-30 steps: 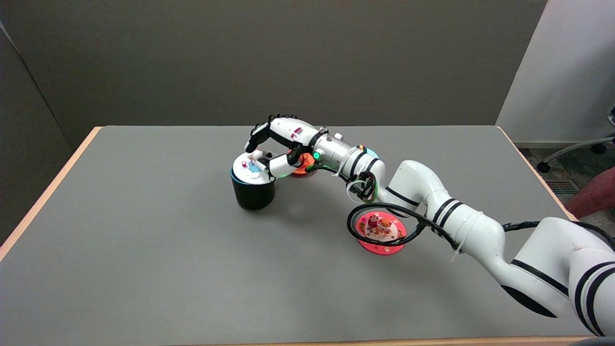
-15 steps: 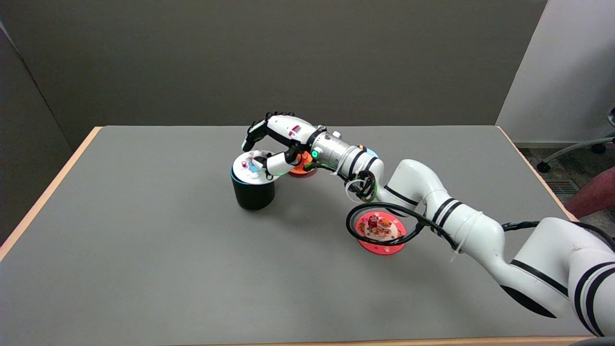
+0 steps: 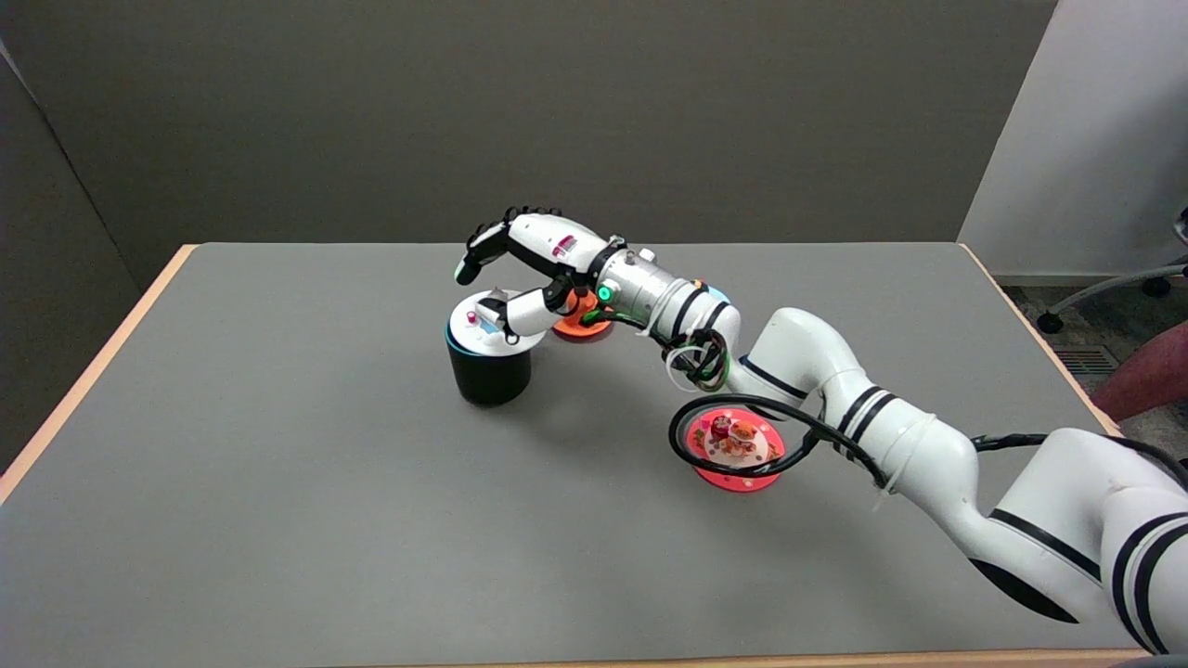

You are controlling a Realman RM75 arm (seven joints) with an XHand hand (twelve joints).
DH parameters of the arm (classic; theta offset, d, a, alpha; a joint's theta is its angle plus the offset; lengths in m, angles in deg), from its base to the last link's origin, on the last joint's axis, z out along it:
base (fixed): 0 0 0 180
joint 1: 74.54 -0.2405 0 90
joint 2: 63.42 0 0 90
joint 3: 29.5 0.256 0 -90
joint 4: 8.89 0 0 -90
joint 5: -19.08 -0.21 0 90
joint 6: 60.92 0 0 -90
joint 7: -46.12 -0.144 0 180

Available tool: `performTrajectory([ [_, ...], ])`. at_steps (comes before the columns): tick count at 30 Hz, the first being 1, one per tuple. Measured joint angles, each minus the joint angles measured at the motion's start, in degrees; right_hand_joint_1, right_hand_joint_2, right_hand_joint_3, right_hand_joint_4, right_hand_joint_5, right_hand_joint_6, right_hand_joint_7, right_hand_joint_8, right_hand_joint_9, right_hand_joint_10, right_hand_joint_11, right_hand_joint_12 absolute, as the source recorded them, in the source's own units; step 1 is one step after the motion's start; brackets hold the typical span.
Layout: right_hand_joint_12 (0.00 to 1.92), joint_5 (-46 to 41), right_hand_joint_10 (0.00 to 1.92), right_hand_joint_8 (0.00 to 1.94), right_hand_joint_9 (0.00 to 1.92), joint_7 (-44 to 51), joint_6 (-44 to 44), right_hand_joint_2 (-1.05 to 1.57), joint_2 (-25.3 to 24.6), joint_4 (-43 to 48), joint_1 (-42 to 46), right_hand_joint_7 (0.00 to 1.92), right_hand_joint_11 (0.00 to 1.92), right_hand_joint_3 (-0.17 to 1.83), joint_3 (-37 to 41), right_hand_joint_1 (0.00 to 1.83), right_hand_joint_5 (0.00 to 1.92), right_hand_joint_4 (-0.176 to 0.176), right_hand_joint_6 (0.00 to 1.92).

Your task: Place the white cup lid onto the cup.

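The right hand (image 3: 524,269) hangs just above the black cup (image 3: 488,367), fingers spread and holding nothing; its thumb seems to hover over the white cup lid (image 3: 480,331), though contact is hard to judge from this angle. The lid sits askew on top of the cup, jutting past its right edge. An orange lid (image 3: 579,325) lies just behind the wrist, and a red lid (image 3: 735,452) rests on the grey table (image 3: 278,482) beneath the forearm's black cable.
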Motion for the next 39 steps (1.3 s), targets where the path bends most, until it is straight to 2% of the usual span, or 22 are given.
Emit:
performTrajectory([
  [5, 0.35, 0.02, 0.25, 0.3, 0.53, 0.02, 0.5, 0.69, 0.43, -1.3, 0.7, 0.67, 0.37, 0.84, 0.65, 0.94, 0.77, -0.166, 0.34],
  [18, 0.34, 0.07, 0.24, 0.26, 0.53, -0.03, 1.02, 0.66, 1.23, -0.46, 1.36, 0.68, 0.37, 0.85, 1.27, 0.94, 0.77, -0.171, 0.34],
  [20, 0.38, 0.07, 0.26, 0.28, 0.52, -0.09, 1.01, 0.66, 1.26, -0.1, 1.36, 0.67, 0.35, 0.92, 1.27, 0.86, 0.76, -0.172, 0.37],
  [30, 0.38, 0.06, 0.26, 0.27, 0.52, -0.4, 0.58, 0.66, 1.41, 1.18, 1.26, 0.67, 0.35, 0.93, 1.27, 0.86, 0.77, -0.175, 0.38],
  [32, 0.36, 0.06, 0.25, 0.27, 0.53, -0.46, 0.53, 0.67, 1.42, 1.46, 1.22, 0.67, 0.36, 0.89, 1.27, 0.88, 0.78, -0.176, 0.37],
  [33, 0.32, 0.06, 0.25, 0.27, 0.53, -0.48, 0.52, 0.69, 1.42, 1.57, 1.21, 0.67, 0.38, 0.8, 1.27, 0.93, 0.79, -0.176, 0.36],
  [39, 0.32, 0.03, 0.25, 0.28, 0.53, -0.62, 0.26, 0.69, 1.41, 2.17, 1.06, 0.67, 0.38, 0.8, 1.28, 0.93, 0.8, -0.176, 0.38],
])
